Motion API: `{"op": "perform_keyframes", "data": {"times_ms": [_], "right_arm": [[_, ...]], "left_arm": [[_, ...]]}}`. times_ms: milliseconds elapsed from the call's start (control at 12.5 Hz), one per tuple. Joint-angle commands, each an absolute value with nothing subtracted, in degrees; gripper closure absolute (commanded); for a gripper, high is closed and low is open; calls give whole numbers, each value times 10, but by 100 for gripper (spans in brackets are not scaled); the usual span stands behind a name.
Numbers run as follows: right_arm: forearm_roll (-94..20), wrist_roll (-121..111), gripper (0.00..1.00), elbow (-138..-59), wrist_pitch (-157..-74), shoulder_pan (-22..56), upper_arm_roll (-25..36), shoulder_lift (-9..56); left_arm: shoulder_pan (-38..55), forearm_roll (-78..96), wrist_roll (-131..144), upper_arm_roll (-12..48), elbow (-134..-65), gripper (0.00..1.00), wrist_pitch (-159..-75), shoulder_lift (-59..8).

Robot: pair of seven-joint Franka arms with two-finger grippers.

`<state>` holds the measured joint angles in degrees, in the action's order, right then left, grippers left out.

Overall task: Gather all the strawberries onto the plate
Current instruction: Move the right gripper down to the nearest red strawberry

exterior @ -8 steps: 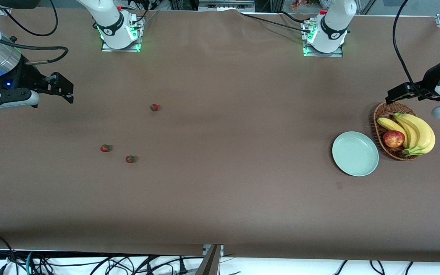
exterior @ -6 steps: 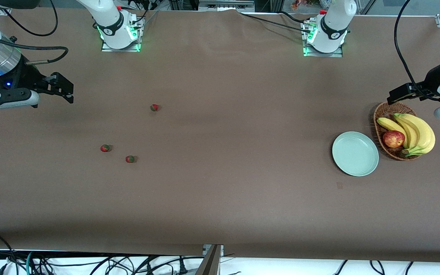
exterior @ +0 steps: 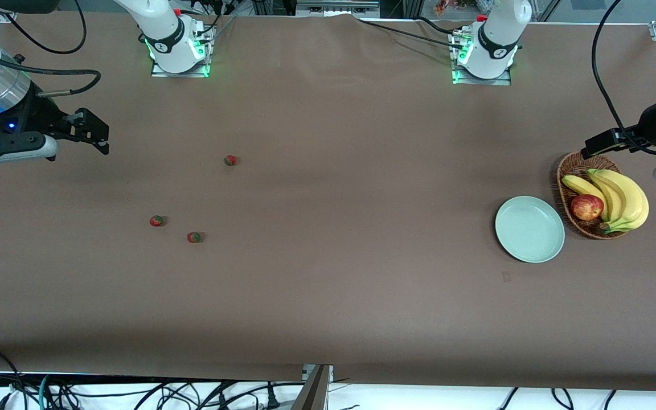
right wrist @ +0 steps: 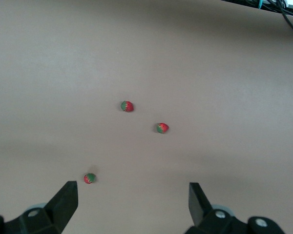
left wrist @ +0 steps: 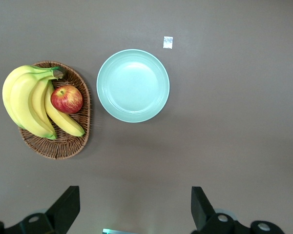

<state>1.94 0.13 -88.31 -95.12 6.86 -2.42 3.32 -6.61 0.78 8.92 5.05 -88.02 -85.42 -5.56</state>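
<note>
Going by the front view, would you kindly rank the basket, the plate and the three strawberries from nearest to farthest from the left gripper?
Measured from the left gripper, jaws open, at the left arm's end of the table:
1. Basket, just under the gripper.
2. Plate, beside the basket, nearer the front camera.
3. Strawberries, toward the right arm's end, farthest; nearest of them is the one closest to the bases.

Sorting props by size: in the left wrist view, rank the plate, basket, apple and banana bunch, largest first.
1. basket and plate: look about alike, too close to rank
2. banana bunch
3. apple
</note>
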Motion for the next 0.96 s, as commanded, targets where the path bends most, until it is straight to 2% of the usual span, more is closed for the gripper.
{"op": "perform_keyframes", "data": {"times_ms": [0,240,720,880], "right_arm": [[23,9,0,-874,-941,69,-28,32],[23,8,0,-875,-944,69,-25,34],[43,-8,0,-883,-954,81,-29,172],[42,-9,0,-901,-990,79,-29,230]], "left_arm": [[-62,4,90,56,-860,0,-851,-65],[-62,4,89,55,-860,0,-851,-65],[-61,4,91,57,-860,0,-851,-65],[-61,4,89,56,-859,0,-851,-65]]}}
